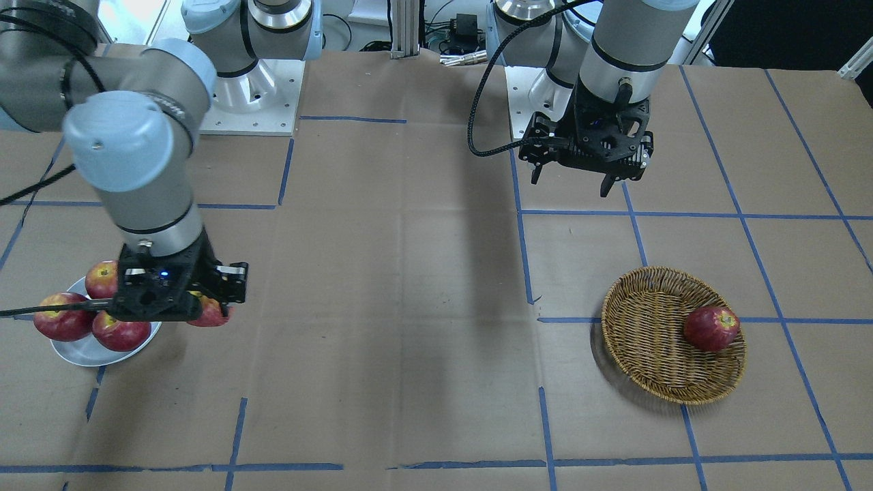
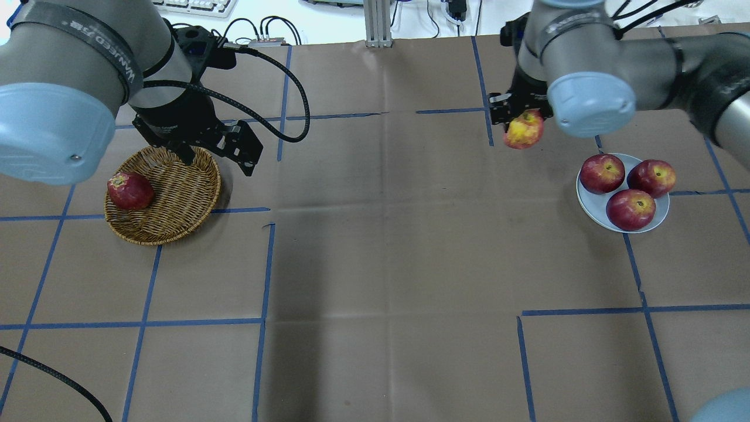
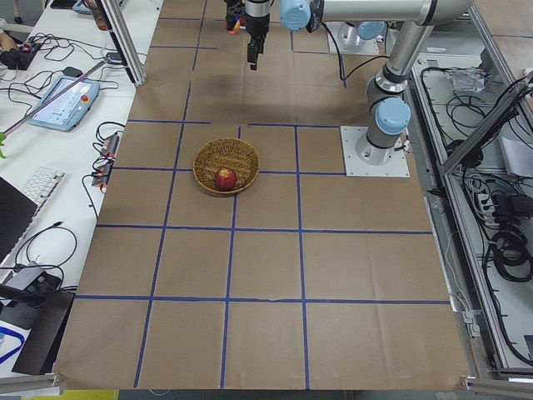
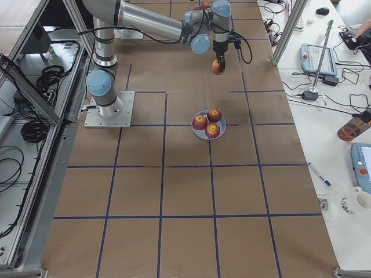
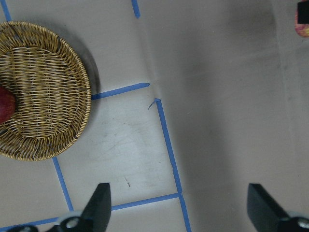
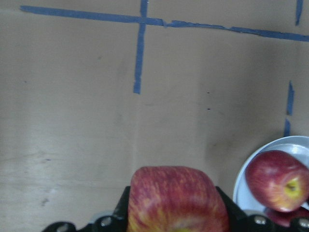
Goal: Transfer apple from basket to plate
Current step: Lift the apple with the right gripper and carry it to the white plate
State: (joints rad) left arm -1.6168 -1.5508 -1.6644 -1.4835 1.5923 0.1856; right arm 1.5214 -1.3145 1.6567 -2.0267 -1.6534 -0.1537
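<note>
My right gripper (image 2: 523, 126) is shut on the pale pinkish-red apple (image 2: 524, 131) with a yellow patch and holds it above the table, apart from the plate (image 2: 590, 206). The apple also shows in the right wrist view (image 6: 176, 195) and the front view (image 1: 213, 314). The pale plate (image 6: 240, 186) carries three darker red apples (image 2: 630, 208). My left gripper (image 2: 218, 164) is open and empty, hovering by the right rim of the wicker basket (image 2: 179, 196). The basket (image 5: 48, 96) holds one dark red apple (image 2: 130, 190).
Brown paper with blue tape lines (image 2: 266, 264) covers the table. The two arm bases (image 1: 249, 95) stand at the robot's edge. Cables and a keyboard (image 3: 42, 183) lie off the table's side.
</note>
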